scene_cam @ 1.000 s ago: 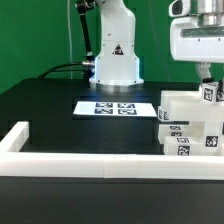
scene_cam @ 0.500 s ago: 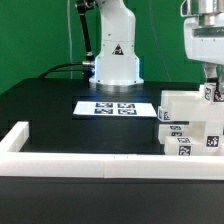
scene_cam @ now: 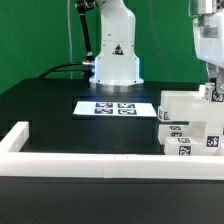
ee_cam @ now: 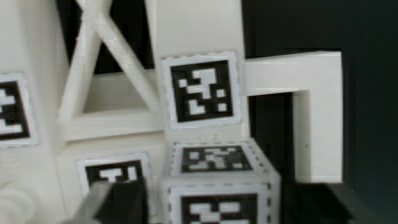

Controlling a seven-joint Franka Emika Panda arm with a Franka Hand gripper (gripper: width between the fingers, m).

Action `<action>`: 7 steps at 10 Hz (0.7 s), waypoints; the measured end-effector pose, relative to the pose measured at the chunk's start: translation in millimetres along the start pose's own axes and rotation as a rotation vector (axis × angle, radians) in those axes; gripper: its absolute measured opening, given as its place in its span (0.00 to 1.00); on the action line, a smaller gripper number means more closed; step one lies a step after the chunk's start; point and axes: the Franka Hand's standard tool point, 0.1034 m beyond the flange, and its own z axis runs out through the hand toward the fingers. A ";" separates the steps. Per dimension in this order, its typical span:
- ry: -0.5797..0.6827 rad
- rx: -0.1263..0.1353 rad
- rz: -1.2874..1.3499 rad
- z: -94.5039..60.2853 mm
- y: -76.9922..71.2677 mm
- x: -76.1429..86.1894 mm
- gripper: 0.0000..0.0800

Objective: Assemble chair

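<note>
The chair's white tagged blocks (scene_cam: 188, 125) stand stacked at the exterior view's right, against the front rail. A small tagged block (scene_cam: 210, 93) sits on top of them, and my gripper (scene_cam: 211, 80) hangs straight over it, partly cut off by the frame edge. In the wrist view that small tagged block (ee_cam: 217, 188) lies between my dark fingers (ee_cam: 125, 198), with a thin gap showing on each side. My gripper (ee_cam: 224, 202) is open around it. Behind it stands a larger white chair piece (ee_cam: 199, 90) with a tag.
The marker board (scene_cam: 117, 107) lies flat mid-table before the robot base (scene_cam: 116, 55). A long white border rail (scene_cam: 85, 160) runs along the front and turns back at the exterior view's left (scene_cam: 15, 135).
My gripper has stayed in place above the stack, and its fingers have parted from the small block. The small block has turned with my gripper; the other chair pieces have stayed put.
</note>
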 end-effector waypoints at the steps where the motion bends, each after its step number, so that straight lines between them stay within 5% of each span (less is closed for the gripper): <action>1: 0.000 -0.001 -0.035 0.0 0.1 0.0 0.59; 2: 0.000 -0.007 -0.087 0.0 0.9 -0.2 0.76; 3: 0.000 -0.008 -0.158 0.2 1.2 -1.2 0.80; 7: -0.002 -0.009 -0.557 0.7 2.1 -4.1 0.81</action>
